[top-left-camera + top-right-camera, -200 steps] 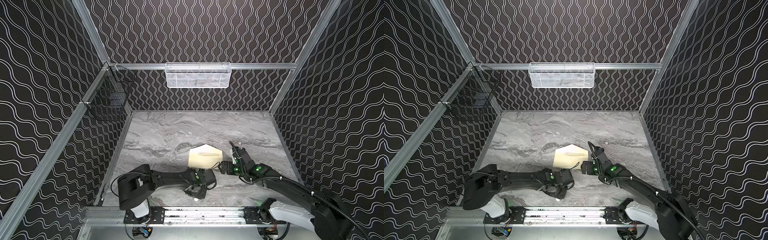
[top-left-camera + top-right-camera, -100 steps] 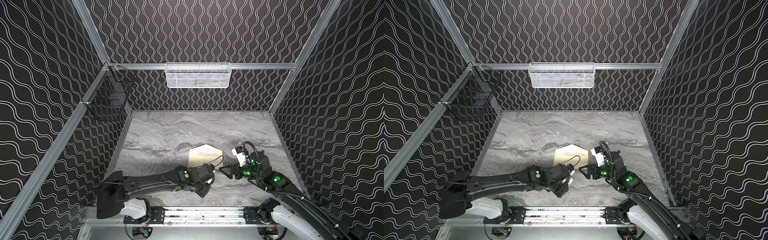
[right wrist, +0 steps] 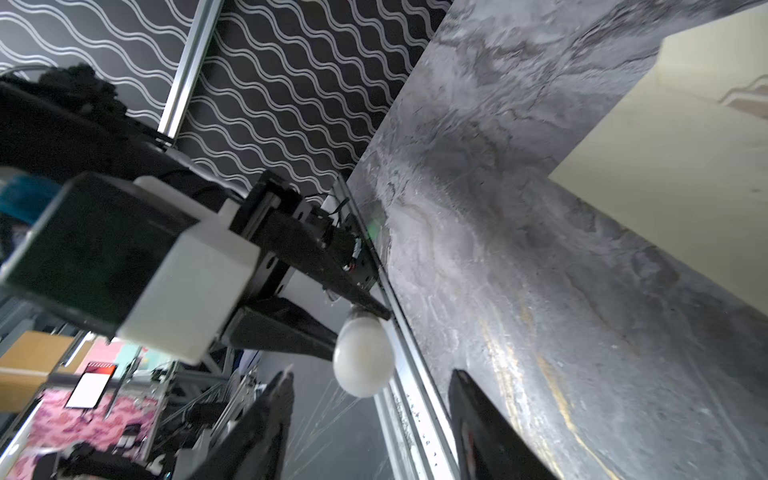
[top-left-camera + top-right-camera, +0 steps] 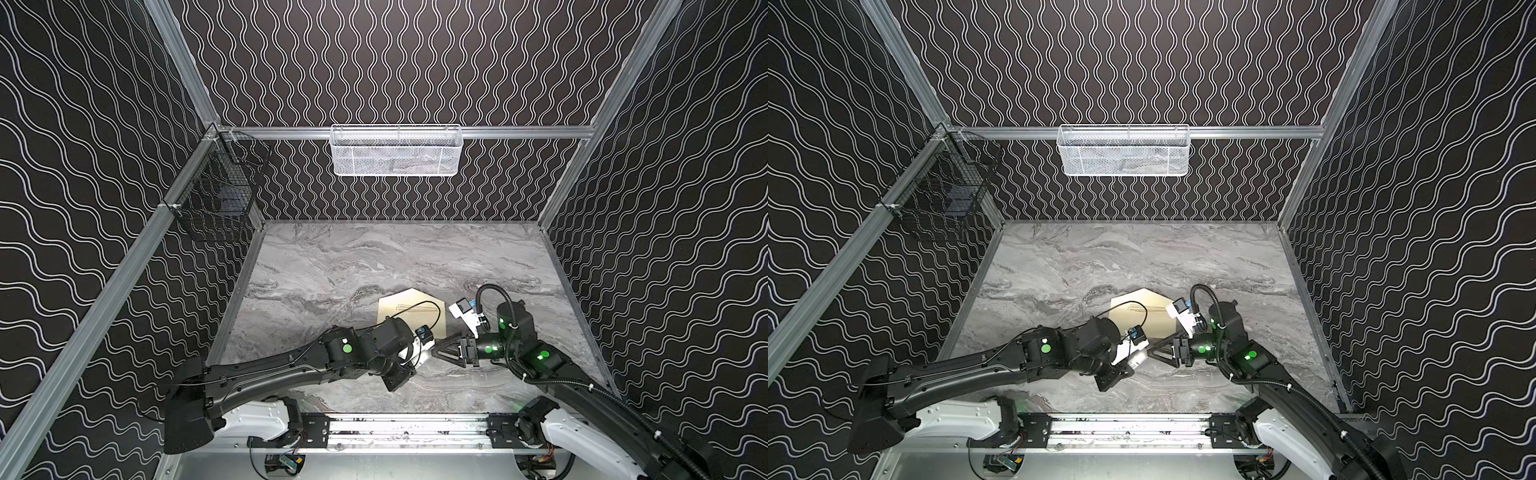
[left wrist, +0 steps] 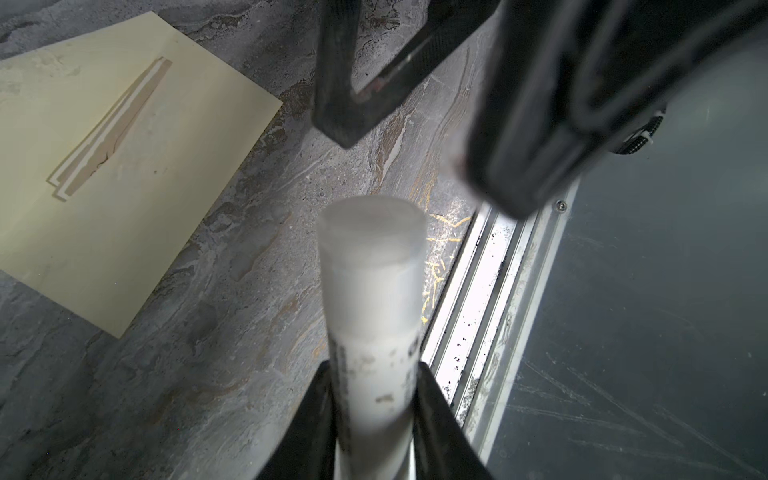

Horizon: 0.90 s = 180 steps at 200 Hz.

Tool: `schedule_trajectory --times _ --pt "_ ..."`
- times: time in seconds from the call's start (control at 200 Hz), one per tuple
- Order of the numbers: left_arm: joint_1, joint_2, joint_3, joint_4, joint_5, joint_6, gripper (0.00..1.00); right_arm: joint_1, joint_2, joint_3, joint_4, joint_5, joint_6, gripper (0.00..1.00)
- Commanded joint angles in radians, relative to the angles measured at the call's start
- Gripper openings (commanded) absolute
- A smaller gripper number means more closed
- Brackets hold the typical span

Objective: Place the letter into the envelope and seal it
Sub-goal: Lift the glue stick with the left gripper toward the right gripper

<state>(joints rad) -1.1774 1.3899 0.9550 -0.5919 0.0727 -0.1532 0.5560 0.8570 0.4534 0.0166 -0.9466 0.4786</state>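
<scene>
On the grey marbled tabletop point(image 4: 332, 266), below one black wire basket point(image 4: 216, 199) and one white mesh basket point(image 4: 395, 153), the left gripper point(image 5: 374, 386) clamps one white glue stick point(image 5: 372, 266), one cream envelope point(image 4: 409, 296) lies flat behind, and the right gripper point(image 3: 370, 386) gapes facing the stick.

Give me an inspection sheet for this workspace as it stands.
Surface: grey marbled table, yellowish streaks near the front rail.
Job's things: cream envelope lies flat, point away from the arms; letter not seen as a separate sheet.
Clutter: nothing seen.
Grippers: left gripper shut on a white stick; right gripper open, facing the stick's capped end.
Cables: thin black cable loops over the envelope; ribbed hose arcs above the right arm.
Surroundings: white mesh basket on the back rail, black wire basket on the left wall.
</scene>
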Motion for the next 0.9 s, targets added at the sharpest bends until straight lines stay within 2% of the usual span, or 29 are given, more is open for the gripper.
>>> schedule_trajectory --times 0.0,0.11,0.255,0.355,0.656,0.821,0.896 --pt "0.001 0.011 0.007 0.044 -0.004 0.036 0.00 0.027 0.021 0.016 0.086 -0.047 0.012 0.59" --pt "0.001 0.012 0.005 0.060 0.007 0.037 0.00 0.052 0.060 0.010 0.138 -0.051 0.032 0.52" --pt "0.002 -0.001 0.007 0.064 0.010 0.038 0.00 0.071 0.099 0.015 0.118 -0.040 0.005 0.50" --pt "0.001 -0.008 0.008 0.068 0.016 0.039 0.00 0.071 0.113 0.004 0.145 -0.045 0.011 0.46" --pt "0.001 -0.011 0.004 0.062 0.016 0.035 0.00 0.071 0.110 -0.005 0.174 -0.057 0.028 0.27" --pt "0.001 -0.021 0.004 0.056 0.014 0.041 0.06 0.070 0.108 -0.009 0.182 -0.057 0.039 0.21" --pt "0.002 -0.027 0.006 0.047 -0.004 0.036 0.13 0.071 0.107 -0.011 0.185 -0.054 0.048 0.19"
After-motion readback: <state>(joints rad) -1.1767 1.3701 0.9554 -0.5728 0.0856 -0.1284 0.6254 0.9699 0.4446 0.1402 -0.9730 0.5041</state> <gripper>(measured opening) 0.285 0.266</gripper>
